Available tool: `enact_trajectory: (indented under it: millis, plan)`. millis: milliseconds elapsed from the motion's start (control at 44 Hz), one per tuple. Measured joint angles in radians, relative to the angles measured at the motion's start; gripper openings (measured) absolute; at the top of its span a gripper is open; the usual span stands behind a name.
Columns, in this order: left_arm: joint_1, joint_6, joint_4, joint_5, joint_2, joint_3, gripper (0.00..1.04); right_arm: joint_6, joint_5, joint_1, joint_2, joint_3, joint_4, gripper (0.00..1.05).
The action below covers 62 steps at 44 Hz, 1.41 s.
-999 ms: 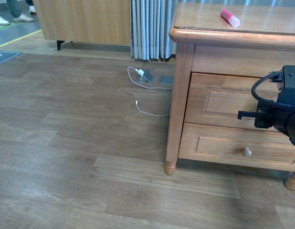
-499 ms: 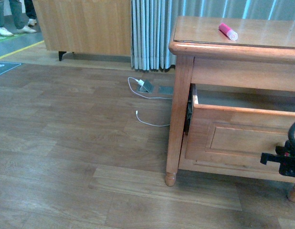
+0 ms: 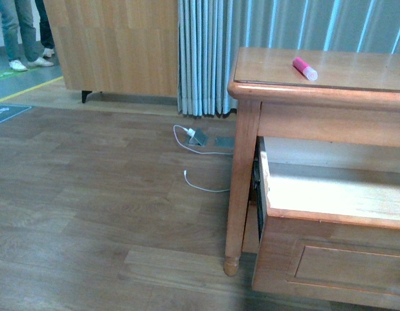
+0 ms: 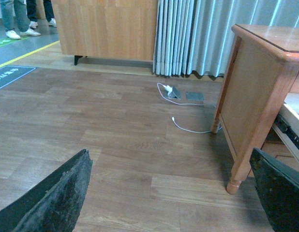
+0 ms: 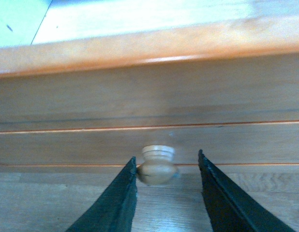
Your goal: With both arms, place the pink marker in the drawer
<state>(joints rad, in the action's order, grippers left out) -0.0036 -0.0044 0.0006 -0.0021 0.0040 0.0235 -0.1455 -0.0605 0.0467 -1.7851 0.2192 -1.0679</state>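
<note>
Pink marker (image 3: 304, 68) lies on the worktop (image 3: 268, 65) at 1 o'clock; drawer (image 3: 336, 194) stands open below. Right pincer (image 5: 166, 159) loosely straddles the knob (image 5: 157, 166), left pincer (image 4: 169, 154) spread wide.

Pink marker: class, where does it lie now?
Front view: the pink marker lies on the dresser top, upper right of the picture, above the open drawer.

The black flat-fingered left gripper (image 4: 170, 162) is held low and level, its worn jaws spread wide apart. The black flat-fingered right gripper (image 5: 166, 159) has its jaws parted more narrowly.
</note>
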Motion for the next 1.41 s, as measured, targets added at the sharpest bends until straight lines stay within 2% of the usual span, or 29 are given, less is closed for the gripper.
enact_trajectory:
  millis: [204, 363, 431, 636, 795, 885, 1339, 1408]
  plan:
    - [0.000, 0.000, 0.000, 0.000, 0.000, 0.000, 0.99, 0.031, -0.074, 0.051, 0.235, -0.055, 0.176, 0.70]
    - [0.000, 0.000, 0.000, 0.000, 0.000, 0.000, 0.99, 0.048, -0.185, 0.126, 0.619, -0.072, 0.501, 0.98]
    - [0.000, 0.000, 0.000, 0.000, 0.000, 0.000, 0.99, 0.048, -0.225, 0.157, 0.784, -0.069, 0.636, 0.96]
    - [0.000, 0.000, 0.000, 0.000, 0.000, 0.000, 0.99, 0.048, -0.327, 0.234, 1.121, -0.044, 0.912, 0.96]
    - [0.000, 0.000, 0.000, 0.000, 0.000, 0.000, 0.99, 0.049, -0.406, 0.321, 1.291, -0.035, 1.075, 0.96]
    - [0.000, 0.000, 0.000, 0.000, 0.000, 0.000, 0.99, 0.063, -0.412, 0.369, 1.335, -0.029, 1.151, 0.96]
    - [0.000, 0.000, 0.000, 0.000, 0.000, 0.000, 0.99, 0.072, -0.410, 0.387, 1.346, -0.025, 1.160, 0.96]
    - [0.000, 0.000, 0.000, 0.000, 0.000, 0.000, 0.99, 0.107, -0.312, 0.345, 1.408, -0.110, 0.912, 0.81]
